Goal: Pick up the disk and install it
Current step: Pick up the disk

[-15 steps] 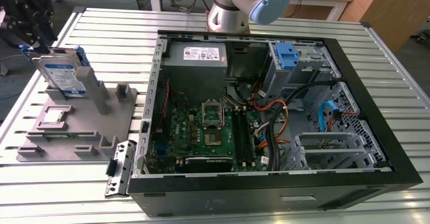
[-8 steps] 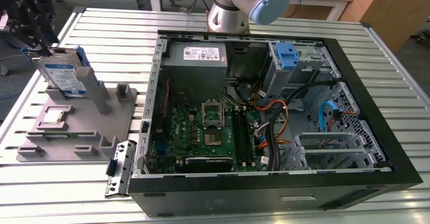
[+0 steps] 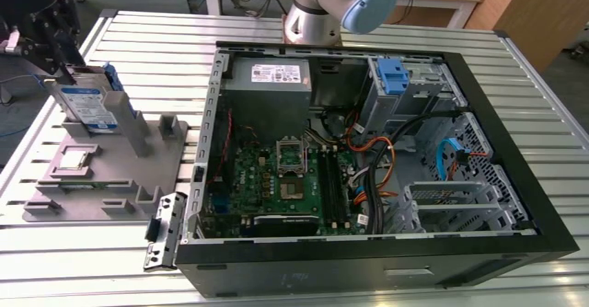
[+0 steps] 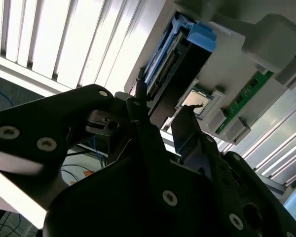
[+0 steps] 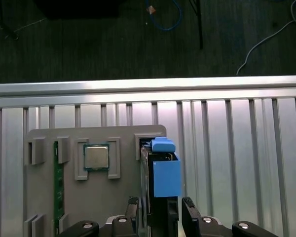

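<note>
My gripper (image 5: 160, 207) hangs over the disk (image 5: 165, 177), fingers (image 5: 188, 210) spread wide on either side of its top edge and gripping nothing. The first wrist view looks down on the disk's thin edge. It stands on edge in the grey fixture (image 5: 113, 202), long axis upright. A processor chip (image 5: 96, 157) sits just beside it, with bare slats on the other side. The exterior view shows the labelled face (image 3: 90, 110) and the open computer case (image 3: 368, 269), well apart toward that view's right.

One disk (image 3: 90, 110), one processor chip (image 5: 96, 157), one computer (image 3: 543, 203)
</note>
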Motion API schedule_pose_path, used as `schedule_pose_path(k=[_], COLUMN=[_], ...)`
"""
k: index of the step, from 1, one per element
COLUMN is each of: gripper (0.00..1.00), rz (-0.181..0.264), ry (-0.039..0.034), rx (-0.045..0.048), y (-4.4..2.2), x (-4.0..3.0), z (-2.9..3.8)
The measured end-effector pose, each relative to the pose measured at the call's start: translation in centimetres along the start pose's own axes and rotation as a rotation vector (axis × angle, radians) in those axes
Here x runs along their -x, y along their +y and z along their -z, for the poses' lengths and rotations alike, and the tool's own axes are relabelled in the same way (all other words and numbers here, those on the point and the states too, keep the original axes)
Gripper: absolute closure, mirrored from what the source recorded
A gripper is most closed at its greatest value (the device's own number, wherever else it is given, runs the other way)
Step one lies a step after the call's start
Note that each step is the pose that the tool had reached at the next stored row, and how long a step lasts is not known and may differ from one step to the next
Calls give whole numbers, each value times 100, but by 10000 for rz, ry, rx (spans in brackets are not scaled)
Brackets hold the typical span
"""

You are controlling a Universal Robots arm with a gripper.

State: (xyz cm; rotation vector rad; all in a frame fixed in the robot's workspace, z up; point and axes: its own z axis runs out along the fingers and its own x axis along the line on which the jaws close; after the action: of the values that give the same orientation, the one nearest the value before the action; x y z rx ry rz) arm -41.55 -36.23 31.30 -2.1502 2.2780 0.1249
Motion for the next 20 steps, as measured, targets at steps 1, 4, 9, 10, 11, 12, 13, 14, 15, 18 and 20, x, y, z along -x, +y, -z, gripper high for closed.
schedule_pose_path(k=[1, 4, 9, 10, 11, 12, 13, 14, 15, 18, 20], gripper=[53, 53, 53, 53, 53, 53, 53, 53, 53, 53, 53], rz=[0, 0, 227, 293, 344, 390, 414, 416, 416, 417, 417], ry=[0, 1, 6, 7, 10, 14, 15, 15, 15, 16, 17], rx=[0, 1, 14, 17, 20, 25, 25, 24, 24, 27, 28], y=[-1, -3, -14, -17, -18, -23, -27, -30, -33, -36, -36], x=[-1, -3, -3, -3, -3, -3, -3, -2, -2, -3, -3], z=[-18, -53, -74, -76, -77, -76, -77, -80, -87, -106, -106])
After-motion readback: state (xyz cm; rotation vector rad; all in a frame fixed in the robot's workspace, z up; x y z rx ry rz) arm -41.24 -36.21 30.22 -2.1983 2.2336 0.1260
